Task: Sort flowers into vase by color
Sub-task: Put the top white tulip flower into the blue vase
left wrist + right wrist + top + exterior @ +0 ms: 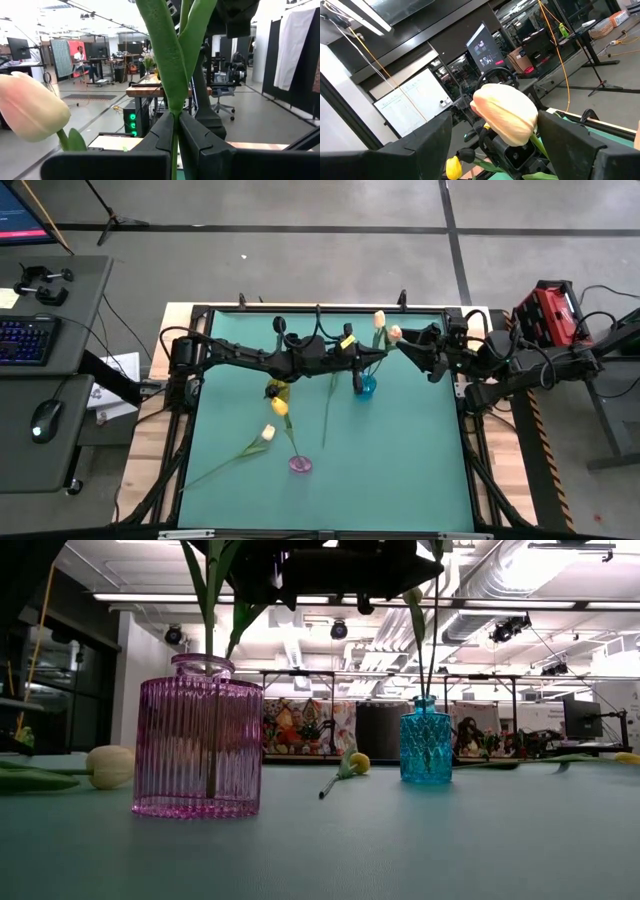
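Green matting covers my worktop (400, 450), framed by a dark rail, with grey concrete floor around it and a desk with a keyboard (28, 340) and mouse (45, 420) off to the left. From table height I see a bright workshop behind, with ceiling lights, ducts and monitors.

A pink ribbed vase (197, 747) stands near the front of the mat, holding green stems. A blue vase (426, 742) stands farther back, near the middle, also with stems in it. A cream tulip (268, 432) lies flat on the mat left of the pink vase, its long stem trailing toward the front left. A yellow tulip (279, 406) shows just above the pink vase.

My left tool (175, 131) is over the blue vase, its fingers pinched tight on a green stem (167, 60) with leaves rising from it; a cream-peach bud (31, 106) shows beside it. My right tool (495, 132) hovers at the right rear of the mat, fingers spread wide, with a peach tulip (506, 114) between them; I cannot tell whether they touch it.
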Robot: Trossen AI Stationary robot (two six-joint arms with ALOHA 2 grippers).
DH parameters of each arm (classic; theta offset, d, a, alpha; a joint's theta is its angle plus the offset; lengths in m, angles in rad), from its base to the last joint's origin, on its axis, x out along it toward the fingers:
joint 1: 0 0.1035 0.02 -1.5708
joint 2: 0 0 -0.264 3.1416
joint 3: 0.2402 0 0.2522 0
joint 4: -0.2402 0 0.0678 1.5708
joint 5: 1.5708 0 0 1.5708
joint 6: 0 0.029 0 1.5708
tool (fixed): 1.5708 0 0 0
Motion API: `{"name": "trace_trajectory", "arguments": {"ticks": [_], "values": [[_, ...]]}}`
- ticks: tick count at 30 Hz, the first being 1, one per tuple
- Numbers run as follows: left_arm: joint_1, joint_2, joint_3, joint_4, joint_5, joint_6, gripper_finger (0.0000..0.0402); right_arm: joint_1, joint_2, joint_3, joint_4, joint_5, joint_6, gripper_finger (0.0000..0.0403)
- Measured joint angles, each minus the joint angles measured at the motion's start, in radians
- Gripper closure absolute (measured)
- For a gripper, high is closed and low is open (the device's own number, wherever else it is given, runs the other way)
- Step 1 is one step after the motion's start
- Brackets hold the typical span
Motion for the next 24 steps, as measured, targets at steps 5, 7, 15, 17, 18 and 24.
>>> {"name": "trace_trajectory", "arguments": {"ticks": [5, 7, 15, 17, 18, 24], "values": [[0.000, 0.000, 0.000, -0.002, 0.000, -0.008, 0.0401, 0.000, 0.000, 0.000, 0.000, 0.000, 0.000, 0.0123], [-0.004, 0.000, 0.000, -0.017, 0.000, -0.020, 0.0401, 0.000, 0.000, 0.000, 0.000, 0.000, 0.000, 0.0123], [-0.008, 0.001, 0.000, -0.138, 0.000, -0.040, 0.0401, 0.000, 0.000, 0.000, 0.000, 0.003, 0.000, 0.0123], [-0.008, 0.001, 0.000, -0.144, 0.001, -0.064, 0.0401, 0.000, 0.000, 0.000, 0.000, 0.003, 0.000, 0.0123], [-0.008, 0.001, 0.000, -0.145, 0.000, -0.075, 0.0401, 0.000, 0.000, 0.000, 0.000, 0.003, 0.000, 0.0123], [-0.007, 0.001, 0.000, -0.157, 0.015, -0.108, 0.0386, 0.000, 0.000, 0.000, 0.000, 0.003, 0.000, 0.0123]]}}
